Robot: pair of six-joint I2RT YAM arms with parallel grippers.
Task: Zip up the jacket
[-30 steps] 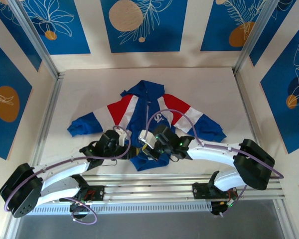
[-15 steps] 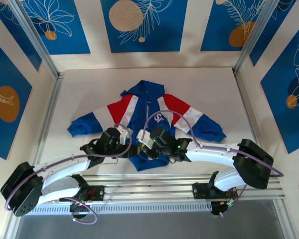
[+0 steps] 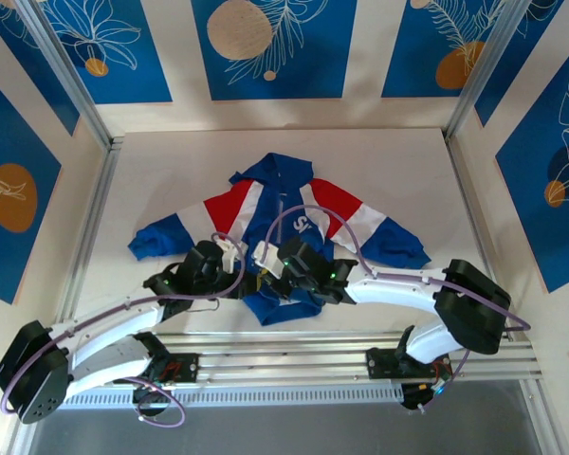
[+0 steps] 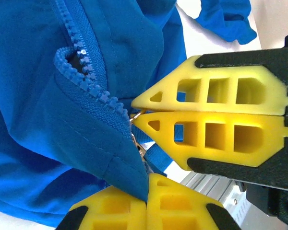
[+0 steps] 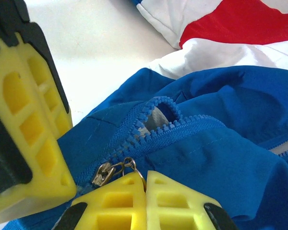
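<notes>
Flagging the main risk: pinching only the thin wire pull ring (image 5: 132, 165) with the right hand (image 5: 145, 184), fingertips pressed together at their very ends. Likely slipping off once tugging toward the far edge begins, with so little metal in the grip.

Also watching the zipper teeth (image 5: 159, 103) just above the slider (image 5: 102, 173): buckling up into a gaping loop. Driving the slider into that hump and risking a jam or a fabric snag, unless pulling the tape flat first.

Anchoring with the left hand (image 4: 147, 188), fingertips pressed together on the blue hem (image 4: 117, 163) just beside the zipper base. Gripping only a small bite of cloth; on losing it, dragging the whole jacket (image 3: 294, 194) along instead of closing it.

Crowding too: working both hands nearly tip to tip at the slider and risking a knock.

Lying spread around the middle of the tabletop (image 3: 398, 171), collar toward the far edge, hem toward the near edge, sleeves out toward the left and right edges.

Pose: reaching in from the near edge on both sides, elbows flaring outward, forearms converging low over the hem, hands meeting at the zipper bottom.
</notes>
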